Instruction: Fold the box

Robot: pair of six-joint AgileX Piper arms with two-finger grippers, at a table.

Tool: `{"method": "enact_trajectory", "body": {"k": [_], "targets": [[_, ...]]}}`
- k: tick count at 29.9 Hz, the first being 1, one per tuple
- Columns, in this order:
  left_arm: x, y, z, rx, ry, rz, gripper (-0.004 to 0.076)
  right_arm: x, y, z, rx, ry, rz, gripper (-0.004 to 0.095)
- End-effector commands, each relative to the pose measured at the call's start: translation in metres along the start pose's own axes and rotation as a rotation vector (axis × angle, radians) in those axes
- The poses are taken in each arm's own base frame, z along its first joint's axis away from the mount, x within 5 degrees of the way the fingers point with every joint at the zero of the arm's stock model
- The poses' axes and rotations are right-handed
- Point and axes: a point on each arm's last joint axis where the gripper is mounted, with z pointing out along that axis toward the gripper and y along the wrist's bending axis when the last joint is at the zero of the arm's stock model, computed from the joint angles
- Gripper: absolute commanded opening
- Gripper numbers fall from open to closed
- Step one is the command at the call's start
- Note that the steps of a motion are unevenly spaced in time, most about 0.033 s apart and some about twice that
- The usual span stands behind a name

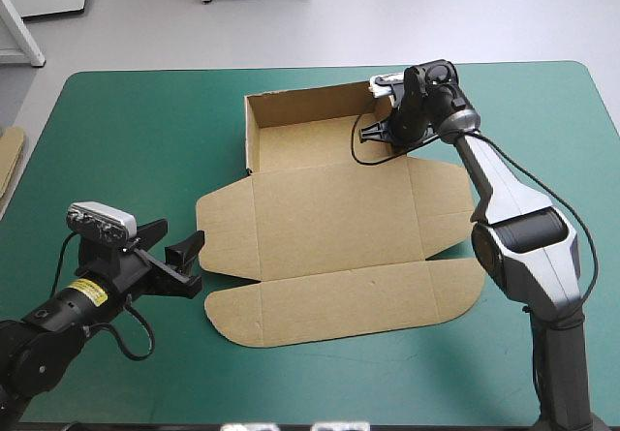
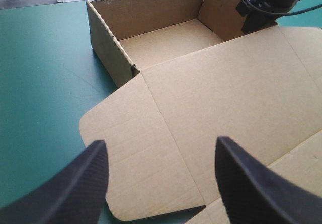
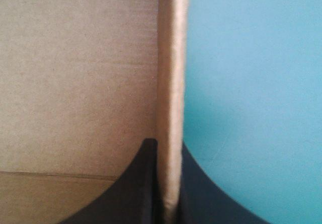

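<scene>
The box [image 1: 339, 208] lies on the teal-green worktop [image 1: 136, 131], nearer the far edge than the near one and a little toward the right side. It is an open tray [image 1: 254, 131] with its lid [image 1: 334, 242] spread flat toward the near edge. The tray stands at the far end, with left, far and right walls raised. Its floor shows only bare brown board, and no print or marking can be seen on any panel. The lid's rounded side flaps lie out to left and right, and its long front flap lies closest to the near edge. The right claw [image 1: 385, 129] reaches down at the tray's right wall [image 3: 171, 73]. In its own view the two black fingers are clenched on that wall's top edge, one inside the tray and one outside over the worktop. The left claw [image 1: 179, 255] is held well above the left side of the worktop, just beside the lid's left flap [image 1: 225, 230] and not touching it. Its fingers are released and stand wide apart, pointing across the lid toward the tray. A yellow label [image 1: 92, 293] sits on the left arm, its print too small to read. A piece of more brown board [image 1: 10, 155] shows at the worktop's left edge
</scene>
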Motion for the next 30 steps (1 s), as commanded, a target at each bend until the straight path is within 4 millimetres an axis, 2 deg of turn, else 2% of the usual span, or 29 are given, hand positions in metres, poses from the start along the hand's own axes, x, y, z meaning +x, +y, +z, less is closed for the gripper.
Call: {"method": "enact_trajectory", "body": {"k": [1,4,8,15,21,27,30], "targets": [[-0.014,-0.001,-0.004,0.003,-0.092,-0.008,0.044,-0.007,-0.007,-0.044,0.015,-0.1,-0.009,-0.0008],[-0.014,-0.001,-0.004,0.003,-0.092,-0.008,0.044,-0.008,-0.018,-0.044,0.016,-0.098,0.018,-0.0008],[-0.013,-0.001,-0.004,0.004,-0.085,-0.008,0.044,-0.01,-0.045,-0.051,0.015,-0.11,0.075,-0.0007],[-0.013,-0.001,-0.004,0.004,-0.084,-0.008,0.044,-0.008,-0.117,-0.073,0.054,-0.152,0.222,-0.0007],[-0.013,-0.001,-0.004,0.004,-0.084,-0.008,0.044,0.004,-0.184,-0.092,0.112,-0.184,0.354,-0.0007],[-0.013,-0.001,-0.004,0.004,-0.086,-0.008,0.044,0.02,-0.236,-0.107,0.189,-0.2,0.456,-0.0007],[-0.013,-0.001,-0.004,0.004,-0.085,-0.008,0.044,0.028,-0.256,-0.114,0.23,-0.206,0.498,-0.0006]]}}
